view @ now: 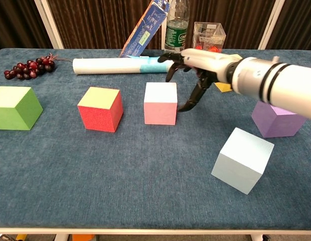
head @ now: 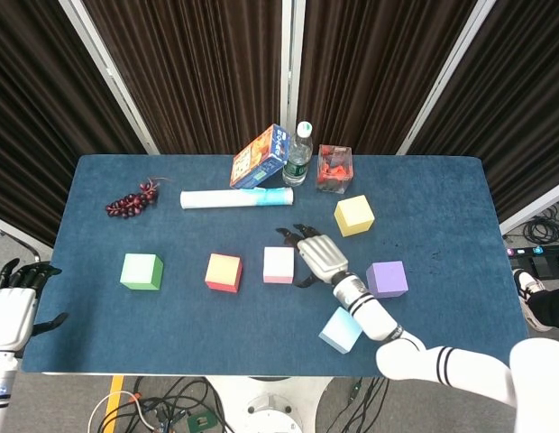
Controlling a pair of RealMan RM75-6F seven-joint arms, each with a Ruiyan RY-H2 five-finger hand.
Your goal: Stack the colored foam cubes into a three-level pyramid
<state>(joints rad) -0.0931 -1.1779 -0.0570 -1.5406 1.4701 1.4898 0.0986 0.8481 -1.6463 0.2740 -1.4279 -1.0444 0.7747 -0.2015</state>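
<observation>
Head view first: the blue counter carries 6 foam cubes, none stacked, all sitting apart on the cloth. The green cube is at the left, then the red cube with its yellow-looking top, then the pink cube in the middle. The yellow cube lies further back on the right, the purple cube is out right, and the pale blue cube sits tilted near the front edge. The right hand reaches in just beside the pink cube's right side, fingers spread and holding nothing; I cannot tell whether a fingertip touches the foam. The left hand hangs off the counter's left edge, fingers loosely apart, empty. Along the back: grapes, a white roll, a blue box leaning over, a bottle and a clear container with red contents.

Chest view now: the right hand arches over the gap just right of the pink cube, dark fingers splayed, thumb pointing down toward the counter beside the cube, nothing gripped. The red cube and green cube stand to the left. The purple cube is partly behind the arm, and the pale blue cube sits nearest. The yellow cube is almost wholly hidden behind the hand. The left hand does not show here.
</observation>
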